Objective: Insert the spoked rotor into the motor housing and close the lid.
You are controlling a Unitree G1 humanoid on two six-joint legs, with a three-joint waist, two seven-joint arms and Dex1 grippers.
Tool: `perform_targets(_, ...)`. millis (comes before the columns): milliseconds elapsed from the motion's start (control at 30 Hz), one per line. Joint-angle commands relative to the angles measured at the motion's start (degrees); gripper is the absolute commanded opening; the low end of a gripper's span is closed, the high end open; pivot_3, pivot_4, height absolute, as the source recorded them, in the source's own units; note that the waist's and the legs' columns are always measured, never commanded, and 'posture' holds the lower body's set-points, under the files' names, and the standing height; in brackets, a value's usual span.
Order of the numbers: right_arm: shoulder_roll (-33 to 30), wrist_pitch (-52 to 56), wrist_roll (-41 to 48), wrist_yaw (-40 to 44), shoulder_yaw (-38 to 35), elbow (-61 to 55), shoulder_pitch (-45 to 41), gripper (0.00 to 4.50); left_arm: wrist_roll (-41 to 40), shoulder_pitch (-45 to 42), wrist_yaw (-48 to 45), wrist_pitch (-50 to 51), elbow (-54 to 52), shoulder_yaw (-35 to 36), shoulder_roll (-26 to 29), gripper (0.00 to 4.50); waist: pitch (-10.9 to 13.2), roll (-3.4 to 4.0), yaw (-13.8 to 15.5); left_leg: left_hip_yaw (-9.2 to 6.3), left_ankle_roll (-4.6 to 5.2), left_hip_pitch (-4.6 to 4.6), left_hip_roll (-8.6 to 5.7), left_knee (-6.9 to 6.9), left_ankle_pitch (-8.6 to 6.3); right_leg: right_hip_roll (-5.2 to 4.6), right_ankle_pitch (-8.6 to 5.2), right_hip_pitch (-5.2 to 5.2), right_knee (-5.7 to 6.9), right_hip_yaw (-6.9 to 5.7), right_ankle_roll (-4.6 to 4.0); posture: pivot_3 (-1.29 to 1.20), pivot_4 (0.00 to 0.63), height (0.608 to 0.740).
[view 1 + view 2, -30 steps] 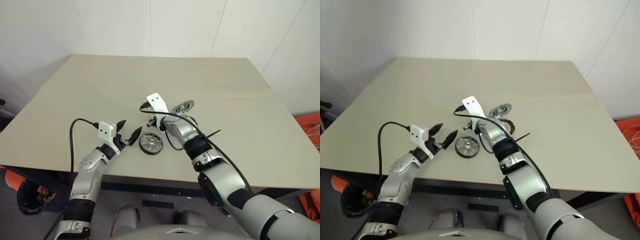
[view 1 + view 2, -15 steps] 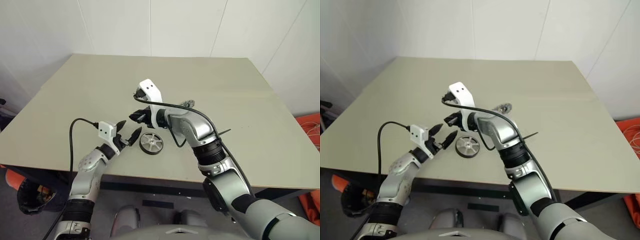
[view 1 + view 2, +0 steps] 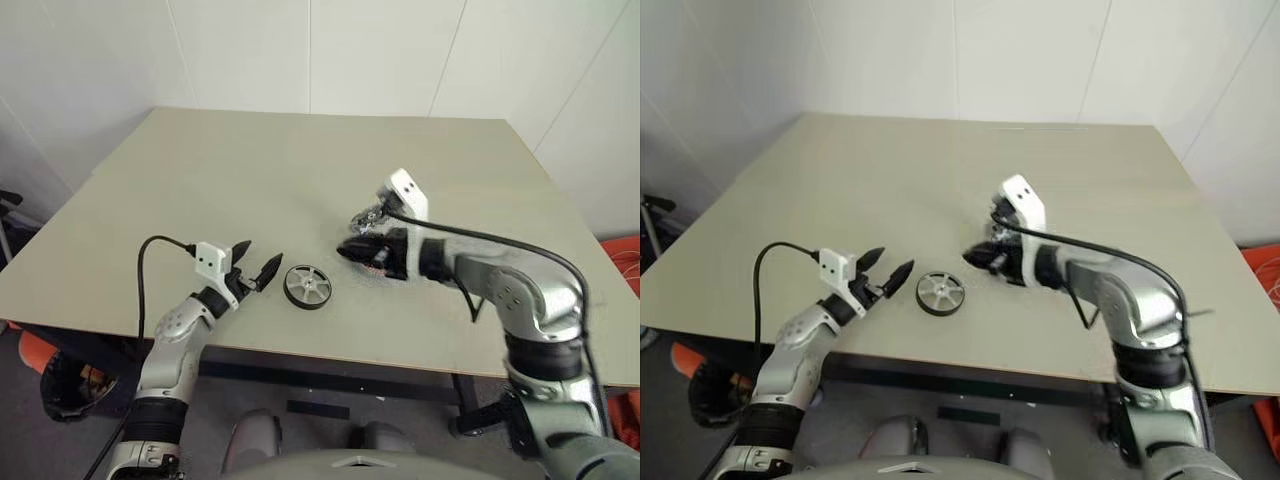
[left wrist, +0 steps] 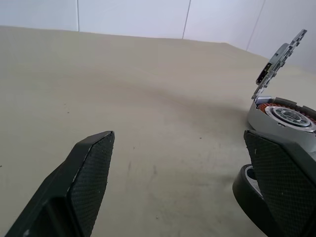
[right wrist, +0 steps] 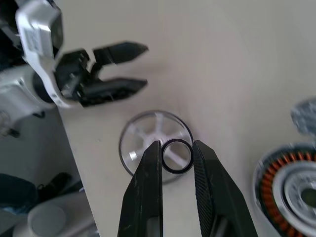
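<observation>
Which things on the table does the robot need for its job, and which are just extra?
For the job:
- spoked rotor, lying flat on the table
- motor housing, copper windings showing
- lid, standing open
- left gripper, open
- right gripper
- thin ring, pinched in the right gripper

Extra:
- nothing
</observation>
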Motion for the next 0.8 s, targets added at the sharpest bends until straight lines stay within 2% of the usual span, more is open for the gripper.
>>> perform_targets(33,-2.61,-2.84,-1.51,-2.48,-1.36,-2.22,2.08,0.55,-0.76,-1.03,-0.32,-0.22,-1.38,0.42,0.33,4.50,0.01,0.00,-0.22,0.02,0.00,0.07,0.00,0.00,0.00,0.00,-0.01,0.02,0.01,0.01,0.01,0.00,0.000,0.740)
perform_targets(200,-1.77,-10.39,-9.99,-12.14,1.55,2.68,4.36,0.55,-0.73,-1.33,-0.89,-0.32,-0.81,0.42,0.53,4.50,0.01,0.00,-0.31,0.03,0.01,0.25,0.04,-0.01,0.00,0.00,-0.02,0.08,0.04,0.01,0.01,0.00,0.000,0.740)
perform_targets(367,1.27,-15.06,-14.70,-16.85,6.09,5.86,4.92,0.55,-0.70,-1.65,-1.35,-0.60,-0.25,0.50,0.60,4.50,0.01,0.00,-0.34,0.04,0.01,0.20,0.03,-0.01,0.00,0.00,-0.01,0.07,0.03,0.01,0.00,0.00,0.000,0.740)
perform_targets(600,5.74,-18.99,-17.35,-19.10,8.89,10.30,3.24,0.55,-0.57,-2.01,-1.77,-0.87,0.23,0.48,0.52,4.50,0.01,0.01,-0.39,0.05,0.01,0.08,0.01,-0.05,0.00,0.00,0.14,0.00,0.00,0.01,-0.33,0.00,0.000,0.740)
perform_targets(800,7.50,-21.33,-18.84,-19.72,8.49,14.97,1.56,0.55,-0.47,-1.74,-1.68,-1.02,-0.01,0.30,0.27,4.50,0.02,0.02,-0.42,0.05,0.02,0.12,0.02,-0.05,-0.01,0.00,0.03,0.02,0.02,0.01,-0.15,0.00,0.000,0.740)
